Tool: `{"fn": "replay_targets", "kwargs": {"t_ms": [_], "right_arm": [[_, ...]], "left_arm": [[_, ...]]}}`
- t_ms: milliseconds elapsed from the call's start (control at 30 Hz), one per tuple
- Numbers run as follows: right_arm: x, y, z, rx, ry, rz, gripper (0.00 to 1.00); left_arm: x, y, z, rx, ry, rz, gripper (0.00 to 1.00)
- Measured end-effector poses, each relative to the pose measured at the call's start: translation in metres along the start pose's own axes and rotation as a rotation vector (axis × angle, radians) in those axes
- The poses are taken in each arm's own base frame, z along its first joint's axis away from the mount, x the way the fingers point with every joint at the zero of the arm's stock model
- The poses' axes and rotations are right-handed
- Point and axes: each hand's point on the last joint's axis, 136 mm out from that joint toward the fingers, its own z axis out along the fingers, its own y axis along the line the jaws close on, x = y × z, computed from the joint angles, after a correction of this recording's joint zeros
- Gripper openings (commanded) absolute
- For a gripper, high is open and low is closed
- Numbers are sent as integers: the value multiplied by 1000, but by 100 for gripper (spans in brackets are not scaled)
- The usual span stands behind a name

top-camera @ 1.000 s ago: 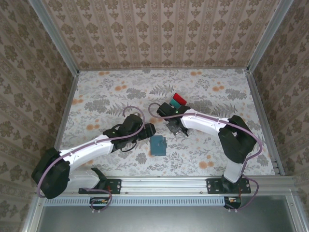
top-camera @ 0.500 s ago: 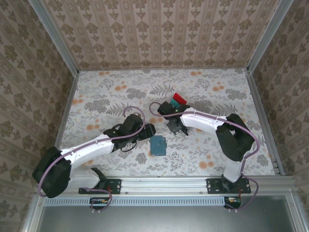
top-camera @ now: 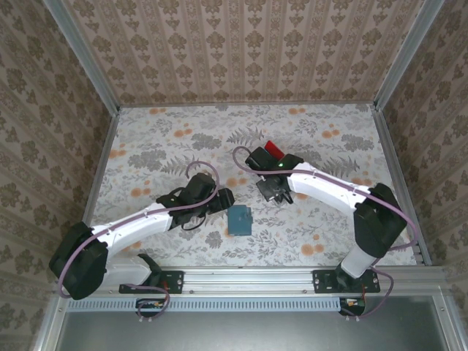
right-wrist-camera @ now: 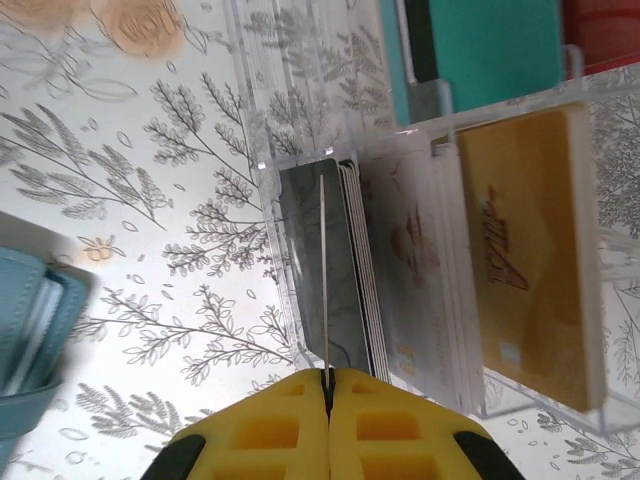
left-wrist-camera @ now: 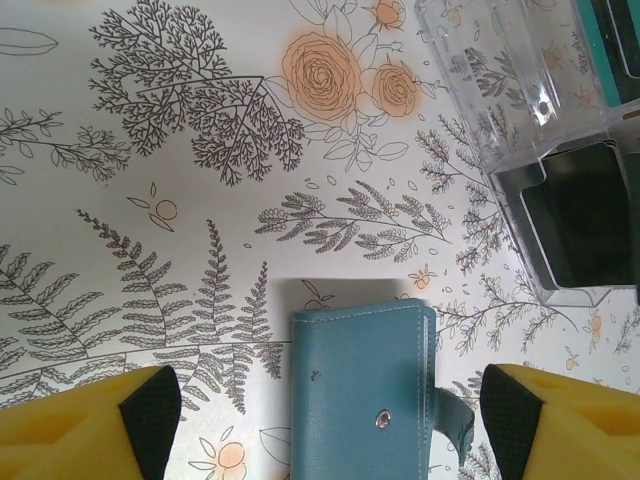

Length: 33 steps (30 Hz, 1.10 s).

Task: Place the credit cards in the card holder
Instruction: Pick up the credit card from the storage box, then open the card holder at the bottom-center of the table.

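Right wrist: I note the right gripper (right-wrist-camera: 327,380) newly clenched on one credit card (right-wrist-camera: 323,270) at the rack (right-wrist-camera: 290,80); transfer may proceed.

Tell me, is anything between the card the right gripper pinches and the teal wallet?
Bare table lies between them. But the card holder lies folded shut, so its own cover likely blocks the way in. The right gripper pinches a card at the clear rack.

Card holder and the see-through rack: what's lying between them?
Nothing lies there. In the left wrist view, just bare flowered table separates the card holder from the clear rack.
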Motion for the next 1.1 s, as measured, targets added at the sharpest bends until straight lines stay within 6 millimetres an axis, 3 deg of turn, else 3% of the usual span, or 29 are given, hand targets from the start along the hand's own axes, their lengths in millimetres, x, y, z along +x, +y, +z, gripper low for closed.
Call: {"fn": "replay_targets", "kwargs": {"t_ms": [300,533,767,1100], "right_arm": [[-5,1,-33,-107,-64,109,0],[3,33,-47,-345,-77,302,0],[22,77,-40,-474,-15,488,0],[28,124,-19,-393,49,516,0]], "left_arm": [[2,2,0,-8,6,2,81],[2,3,-1,-12,9,2,78],[10,14,1,-38,28,2,77],[16,22,1,-66,49,2,76]]}}
